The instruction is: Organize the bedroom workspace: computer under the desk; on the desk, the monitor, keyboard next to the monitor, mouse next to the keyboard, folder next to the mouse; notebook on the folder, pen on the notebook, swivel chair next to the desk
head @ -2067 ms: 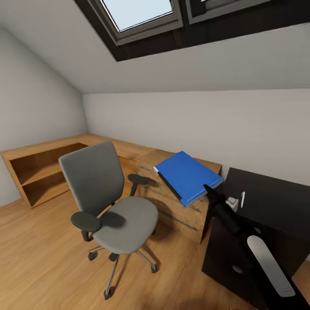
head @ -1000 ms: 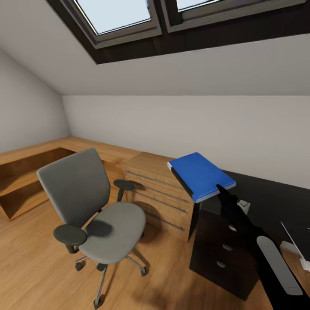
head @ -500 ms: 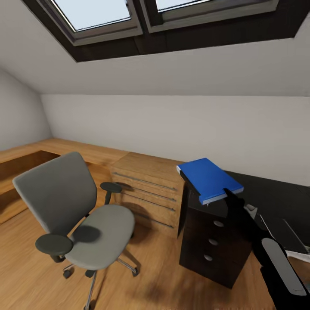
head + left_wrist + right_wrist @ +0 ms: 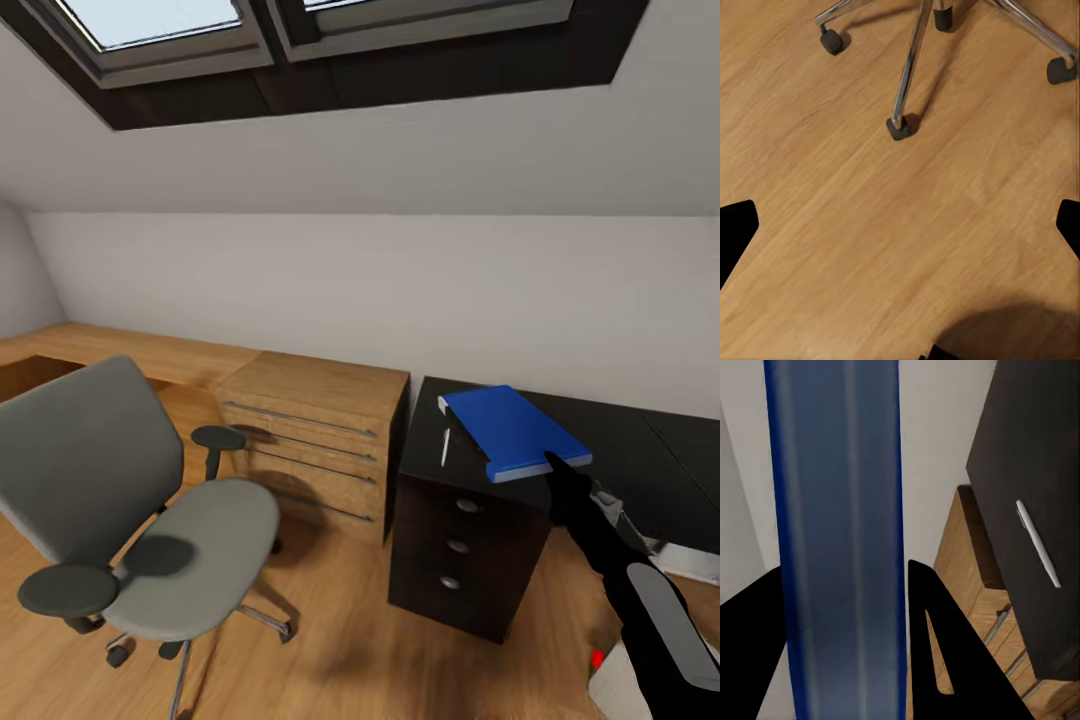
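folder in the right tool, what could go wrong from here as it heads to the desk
The right tool pinches the blue folder only at one edge, so it might sag or slip out before it is set down. A pen lies on the black desk near the folder; lowering there could knock it toward the floor. The swivel chair stands away from the desk on casters, so a bump from the base could roll it farther.
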